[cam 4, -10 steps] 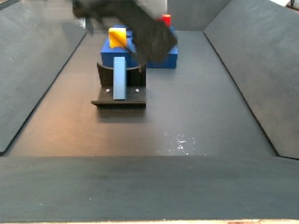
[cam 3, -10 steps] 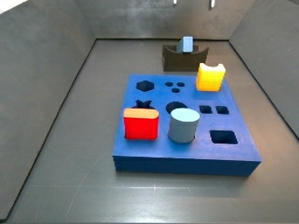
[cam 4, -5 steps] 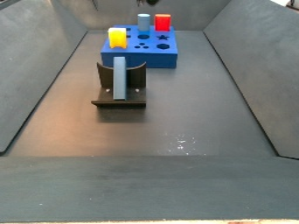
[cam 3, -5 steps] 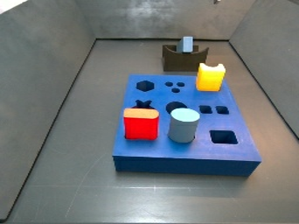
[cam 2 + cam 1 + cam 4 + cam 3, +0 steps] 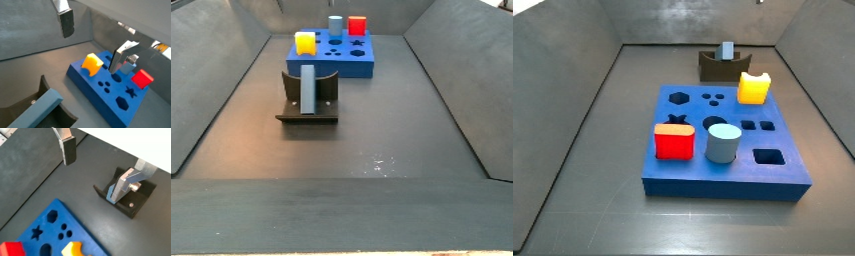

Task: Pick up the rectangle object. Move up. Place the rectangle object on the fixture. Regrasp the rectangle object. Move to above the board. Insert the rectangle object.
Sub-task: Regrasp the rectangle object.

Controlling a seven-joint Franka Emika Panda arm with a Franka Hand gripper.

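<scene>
The gripper hangs high over the floor, out of both side views. In both wrist views its two silver plate fingers with dark pads stand well apart, and nothing is between them: the jaws are wide open and hold nothing.

The bar leans at a slant in the notch of the fixture, the dark bracket on its base plate, near the camera in a side view. A wrist view shows the same bar leaning against the bracket's upright, with the fixture under it.

The step in hand looks like the regrasp. To do it well, the arm should probably come down straight over the bar, with the open fingers set on either side of its two broad flat faces, and close only once the pads are square to them. A grip nearer the top end would leave the lower end free for the slot. Closing off-centre could tip the bar out of the notch.

The bar is matte, light blue-grey and sharp-edged, so flat pads should seat well on it. The fixture is dark, hard-looking, with a small screw head on its plate.

Further off lies the board, a thick royal-blue slab with cut-out holes, carrying a yellow block, a pale cylinder and a red cube.
</scene>
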